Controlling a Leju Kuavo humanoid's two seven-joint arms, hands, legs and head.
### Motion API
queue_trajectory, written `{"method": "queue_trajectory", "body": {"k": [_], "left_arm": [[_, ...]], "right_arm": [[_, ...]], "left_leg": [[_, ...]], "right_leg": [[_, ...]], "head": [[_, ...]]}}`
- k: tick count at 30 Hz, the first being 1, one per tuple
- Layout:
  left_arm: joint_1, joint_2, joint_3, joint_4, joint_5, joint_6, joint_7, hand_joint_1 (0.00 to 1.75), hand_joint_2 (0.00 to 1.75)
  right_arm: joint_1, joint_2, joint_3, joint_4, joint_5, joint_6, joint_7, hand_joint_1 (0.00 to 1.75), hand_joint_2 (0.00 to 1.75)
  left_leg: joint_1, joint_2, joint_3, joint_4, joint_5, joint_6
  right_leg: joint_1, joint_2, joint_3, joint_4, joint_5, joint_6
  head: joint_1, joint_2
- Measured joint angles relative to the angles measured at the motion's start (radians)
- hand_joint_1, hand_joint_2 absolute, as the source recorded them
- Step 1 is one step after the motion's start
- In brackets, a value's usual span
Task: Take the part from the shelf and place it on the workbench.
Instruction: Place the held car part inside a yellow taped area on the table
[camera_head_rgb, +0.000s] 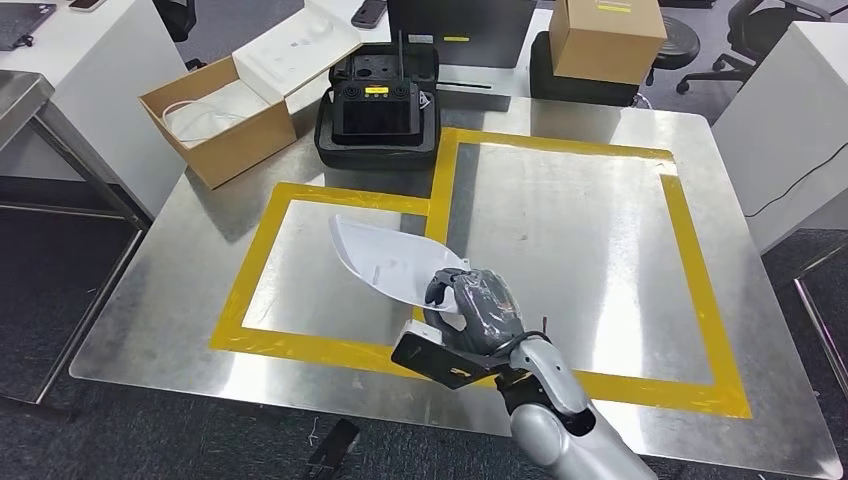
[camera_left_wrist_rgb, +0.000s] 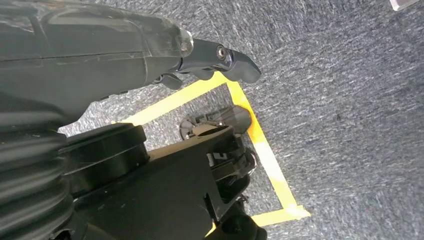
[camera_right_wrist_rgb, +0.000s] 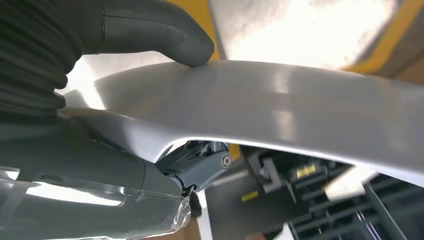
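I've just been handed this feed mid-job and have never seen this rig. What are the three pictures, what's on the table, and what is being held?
This is a two-armed humanoid robot. The head view looks down from high on its body at a metal workbench marked with yellow tape rectangles. The right hand comes in from below and holds a thin white curved part over the bench, near the tape between the two rectangles. At the far edge sit an open cardboard box and an open black case holding a controller-like device.

The right wrist view is taken from close behind that hand: the thumb presses on the white part, which spans the picture.

The left wrist view looks down at grey carpet with yellow floor tape; the left hand holds nothing, though whether its fingers are spread is unclear.
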Motion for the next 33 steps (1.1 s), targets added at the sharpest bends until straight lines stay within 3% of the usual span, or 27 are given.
{"method": "queue_trajectory", "body": {"k": [8, 14, 28, 33], "left_arm": [[-0.003, -0.008, -0.026, -0.001, -0.024, -0.021, 0.027, 0.0, 1.75], [-0.003, -0.009, -0.042, -0.001, -0.037, -0.029, 0.039, 0.0, 1.75], [0.006, -0.01, -0.049, -0.001, -0.044, -0.03, 0.073, 0.0, 1.75], [0.011, -0.008, -0.049, -0.001, -0.046, -0.029, 0.077, 0.0, 1.75]], "right_arm": [[-0.06, 0.166, 0.086, 0.355, 0.023, 0.0, 0.036, 1.75, 1.75], [-0.076, 0.248, 0.121, 0.544, 0.048, -0.038, 0.054, 1.75, 1.75], [-0.117, 0.322, 0.198, 0.701, 0.096, -0.018, 0.121, 1.75, 1.75], [-0.117, 0.334, 0.227, 0.715, 0.054, -0.105, 0.114, 1.75, 1.75]], "left_leg": [[0.0, -0.008, 0.0, 0.0, 0.0, 0.0], [0.0, -0.017, 0.0, 0.0, 0.0, 0.0], [0.0, -0.031, 0.016, 0.0, -0.002, -0.003], [0.0, -0.032, 0.017, 0.0, -0.002, -0.003]], "right_leg": [[0.0, -0.001, 0.0, 0.0, -0.001, -0.002], [0.0, -0.004, 0.001, -0.001, -0.002, -0.003], [0.0, -0.011, 0.016, -0.003, -0.006, -0.008], [0.0, -0.011, 0.017, -0.003, -0.006, -0.008]], "head": [[0.0, 0.0], [0.0, 0.0], [0.0, 0.0], [0.0, 0.0]]}}
